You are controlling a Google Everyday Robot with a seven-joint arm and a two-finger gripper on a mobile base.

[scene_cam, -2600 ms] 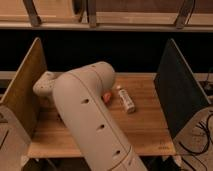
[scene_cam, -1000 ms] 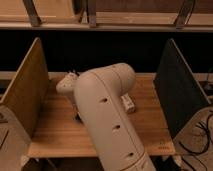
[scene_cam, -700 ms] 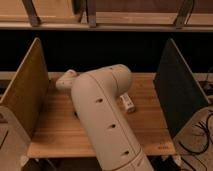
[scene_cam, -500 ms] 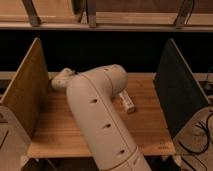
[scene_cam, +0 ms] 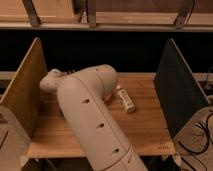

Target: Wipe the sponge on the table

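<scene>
Wooden bench [scene_cam: 145, 125], between one tan panel [scene_cam: 25, 95] and one dark panel [scene_cam: 177, 95], carries one whitish bottle [scene_cam: 126, 100]. One hand [scene_cam: 50, 84] is at the left rear; whether it grips anything cannot be told.

A wooden shelf [scene_cam: 125, 21] runs across the top, and slanted metal brackets [scene_cam: 31, 12] stand on it. Under the shelf the back wall [scene_cam: 100, 52] is dark. A tan panel [scene_cam: 25, 95] stands upright at the left and a dark panel [scene_cam: 177, 90] at the right. Black cables [scene_cam: 202, 131] lie on the grey floor [scene_cam: 192, 152] at the lower right. The light is warm and dim. The gripper is hidden behind the arm [scene_cam: 90, 115], near the tan panel.
</scene>
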